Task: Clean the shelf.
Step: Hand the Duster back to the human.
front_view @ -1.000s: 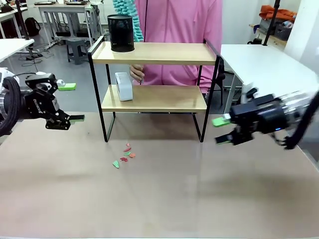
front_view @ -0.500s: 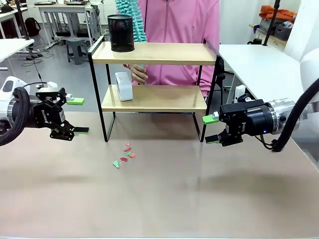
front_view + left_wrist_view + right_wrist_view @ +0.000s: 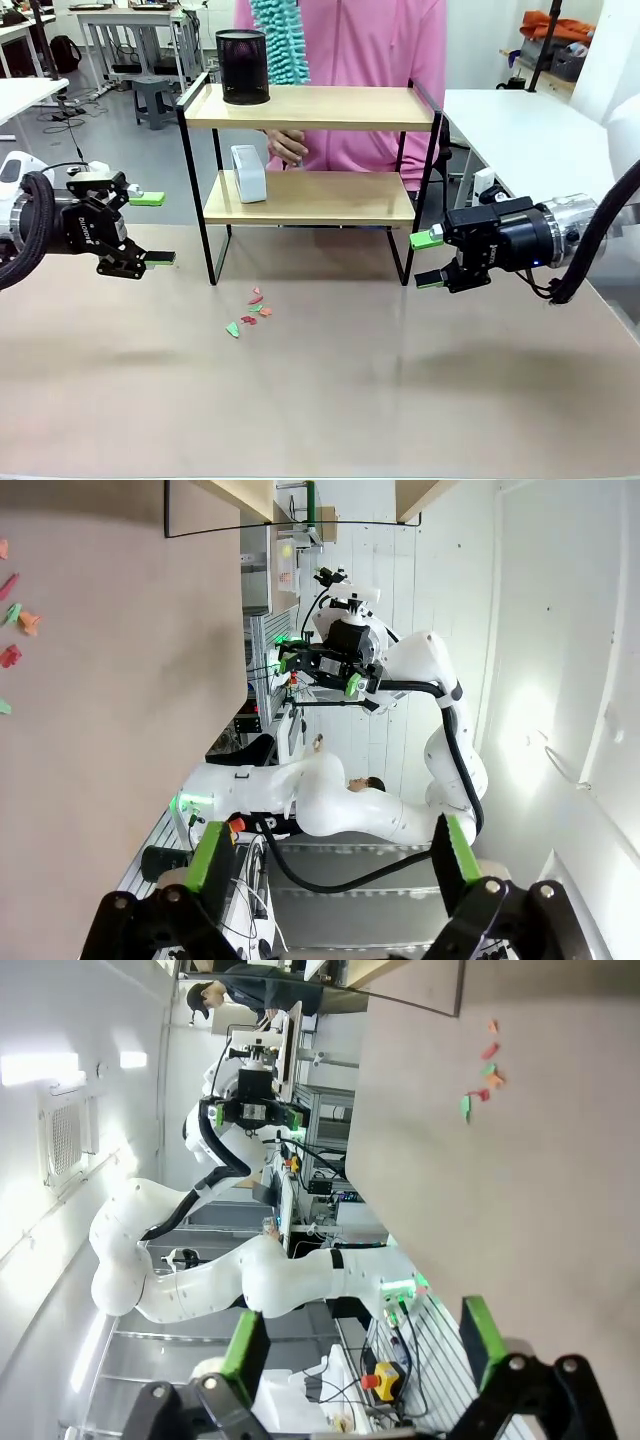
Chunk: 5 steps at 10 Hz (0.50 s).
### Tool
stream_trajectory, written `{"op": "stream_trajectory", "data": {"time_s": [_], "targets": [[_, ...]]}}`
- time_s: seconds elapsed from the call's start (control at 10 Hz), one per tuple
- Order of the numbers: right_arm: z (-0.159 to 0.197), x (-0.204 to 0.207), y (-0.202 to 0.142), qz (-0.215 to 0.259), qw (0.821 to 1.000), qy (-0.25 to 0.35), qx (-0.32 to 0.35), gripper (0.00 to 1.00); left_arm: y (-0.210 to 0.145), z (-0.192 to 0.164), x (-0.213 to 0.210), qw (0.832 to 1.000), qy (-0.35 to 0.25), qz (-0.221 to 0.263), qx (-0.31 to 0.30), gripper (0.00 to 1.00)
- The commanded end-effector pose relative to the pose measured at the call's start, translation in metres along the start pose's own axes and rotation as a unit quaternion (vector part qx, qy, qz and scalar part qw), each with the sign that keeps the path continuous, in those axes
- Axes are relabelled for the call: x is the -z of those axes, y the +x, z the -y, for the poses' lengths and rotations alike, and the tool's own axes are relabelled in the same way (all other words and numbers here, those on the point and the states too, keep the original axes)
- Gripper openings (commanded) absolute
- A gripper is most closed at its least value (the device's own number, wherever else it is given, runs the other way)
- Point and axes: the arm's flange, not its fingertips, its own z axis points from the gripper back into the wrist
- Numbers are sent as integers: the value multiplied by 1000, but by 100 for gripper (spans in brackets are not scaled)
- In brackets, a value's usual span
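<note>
The shelf (image 3: pixel 310 107) stands at the table's far middle, two light boards in a black frame. On its top board sits a black mesh cup (image 3: pixel 242 66); a white box (image 3: pixel 249 173) rests on the lower board. Behind it a person in pink holds a teal duster (image 3: pixel 280 40) upright, a hand (image 3: pixel 287 147) between the boards. My left gripper (image 3: pixel 153 228) hovers open left of the shelf's left leg. My right gripper (image 3: pixel 428 259) is open beside the right leg. Each wrist view shows its own spread green pads (image 3: pixel 210 855) (image 3: pixel 480 1330) with nothing between them.
Small red and green scraps (image 3: pixel 250 312) lie on the brown table (image 3: pixel 330 400) in front of the shelf's left leg, also visible as scraps (image 3: pixel 12 620) and scraps (image 3: pixel 485 1065). A white table (image 3: pixel 530 130) stands at the right.
My right gripper has barely moved, still close to the shelf's right leg. My left gripper has shifted a little right. The person has swung the duster rightward behind the top board.
</note>
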Motion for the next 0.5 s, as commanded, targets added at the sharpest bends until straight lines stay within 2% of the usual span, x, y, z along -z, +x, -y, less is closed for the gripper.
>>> {"op": "stream_trajectory", "data": {"time_s": [0.0, 0.4], "targets": [[0, -1, -1, -3, 1000, 2, 1, 100, -1, 6, 1, 1000, -12, 4, -5, 100], [0, -1, -1, -3, 1000, 2, 1, 100, -1, 6, 1, 1000, -12, 4, -5, 100]]}}
